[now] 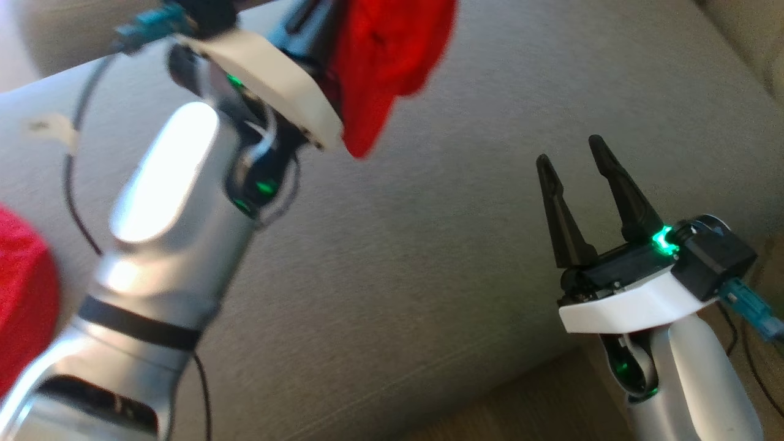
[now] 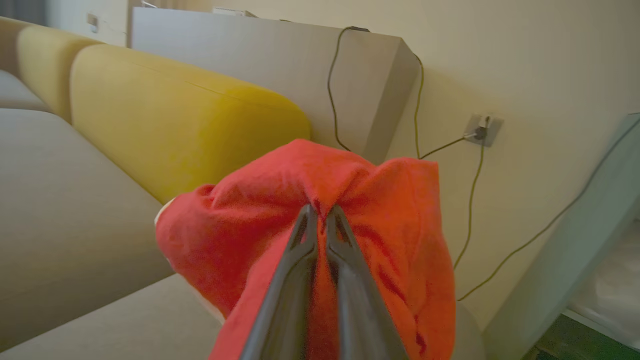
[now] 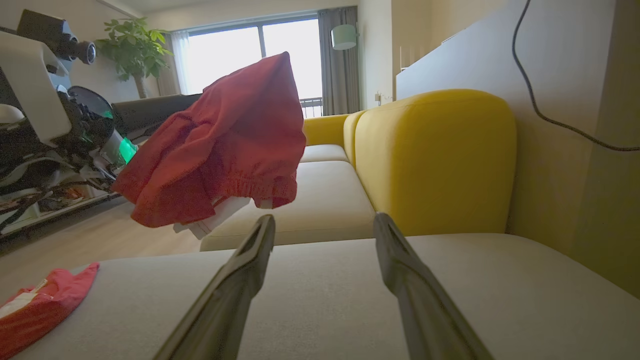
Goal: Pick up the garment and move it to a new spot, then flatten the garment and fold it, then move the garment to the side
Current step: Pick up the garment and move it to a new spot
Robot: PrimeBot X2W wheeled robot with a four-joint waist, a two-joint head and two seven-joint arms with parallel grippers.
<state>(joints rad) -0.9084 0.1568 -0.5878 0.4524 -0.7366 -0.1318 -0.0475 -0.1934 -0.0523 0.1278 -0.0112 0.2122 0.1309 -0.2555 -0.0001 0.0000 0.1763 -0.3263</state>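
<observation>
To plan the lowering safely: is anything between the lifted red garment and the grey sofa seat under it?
Nothing visible is. The garment hangs from the shut left jaws over bare sofa seat. Another red cloth lies aside at the seat's left edge, and the open right jaws stand apart.

Living room at home: sofa (image 3: 435, 160), potted plant (image 3: 132, 47), curtains (image 3: 339, 70).

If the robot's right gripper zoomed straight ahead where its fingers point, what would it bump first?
Probably the grey seat cushion: the right gripper points low along it. Maybe the yellow backrest beyond; depth is hard to judge. The red garment hangs higher, to one side.
</observation>
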